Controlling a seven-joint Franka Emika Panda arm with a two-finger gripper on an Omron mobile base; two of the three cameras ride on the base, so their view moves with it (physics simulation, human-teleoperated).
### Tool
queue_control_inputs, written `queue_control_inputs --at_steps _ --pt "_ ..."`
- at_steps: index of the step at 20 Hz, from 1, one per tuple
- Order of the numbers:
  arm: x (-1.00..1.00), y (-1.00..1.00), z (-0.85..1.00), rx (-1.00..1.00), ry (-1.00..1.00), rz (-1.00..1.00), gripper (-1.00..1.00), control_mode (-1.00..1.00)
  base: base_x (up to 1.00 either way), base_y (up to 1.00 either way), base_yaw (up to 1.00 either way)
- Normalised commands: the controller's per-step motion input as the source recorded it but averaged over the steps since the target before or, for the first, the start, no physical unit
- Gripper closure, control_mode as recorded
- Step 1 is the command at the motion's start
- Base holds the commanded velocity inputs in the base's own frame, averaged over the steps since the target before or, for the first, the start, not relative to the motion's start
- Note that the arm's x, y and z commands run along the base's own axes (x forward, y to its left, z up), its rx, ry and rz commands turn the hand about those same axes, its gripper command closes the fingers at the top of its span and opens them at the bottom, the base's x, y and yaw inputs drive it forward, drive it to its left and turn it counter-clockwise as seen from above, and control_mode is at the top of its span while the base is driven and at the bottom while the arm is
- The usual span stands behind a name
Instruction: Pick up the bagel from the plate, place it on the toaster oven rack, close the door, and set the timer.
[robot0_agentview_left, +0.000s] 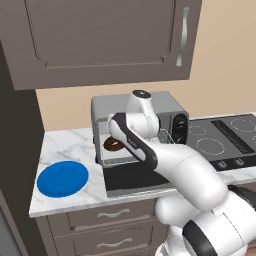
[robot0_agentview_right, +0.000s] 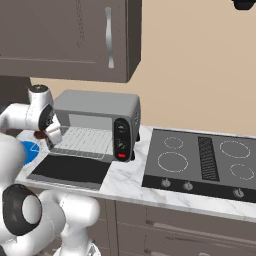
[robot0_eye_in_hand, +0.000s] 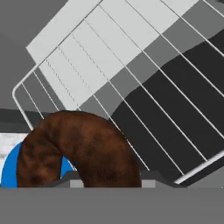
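The jaws are clamping narrowly on the one bagel (robot0_eye_in_hand: 83, 148), which is lying roughly flat in the gripper (robot0_agentview_left: 116, 145), its hole facing the hand camera. It is hanging at the left front corner of the pulled-out rack (robot0_eye_in_hand: 131, 83), above the open door (robot0_agentview_left: 137, 176) lying flat. The single blue plate (robot0_agentview_left: 62, 178) is sitting bare on the marble counter (robot0_agentview_left: 65, 142) to the left. One oven (robot0_agentview_right: 100, 122) is standing beside a cooktop (robot0_agentview_right: 202, 162).

Base cameras behind me, left and right, face forward-down; both share toaster oven (robot0_agentview_left: 137, 127) and counter (robot0_agentview_left: 65, 142). Hand camera looks along my gripper, very near bagel (robot0_eye_in_hand: 78, 148), rack (robot0_eye_in_hand: 144, 87) beyond.
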Motion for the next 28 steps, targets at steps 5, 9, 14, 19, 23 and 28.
queue_control_inputs --at_steps 5,9,14,19,23,28 --pt "0.02 -0.41 -0.11 -0.1 -0.01 0.26 1.0 -1.0 0.0 0.0 0.0" --pt "0.14 -0.33 -0.01 -0.01 -0.07 0.27 1.0 -1.0 0.0 0.0 0.0" --pt "0.05 -0.44 -0.13 0.0 -0.28 0.17 1.0 -1.0 0.0 0.0 0.0" --pt "0.08 -0.25 -0.26 0.0 -0.2 0.07 1.0 -1.0 0.0 0.0 0.0" --pt "0.16 -0.13 -0.08 0.0 0.0 0.04 1.0 -1.0 0.0 0.0 0.0" --pt "0.35 -0.1 0.0 0.02 0.14 0.0 1.0 -1.0 0.0 0.0 0.0"
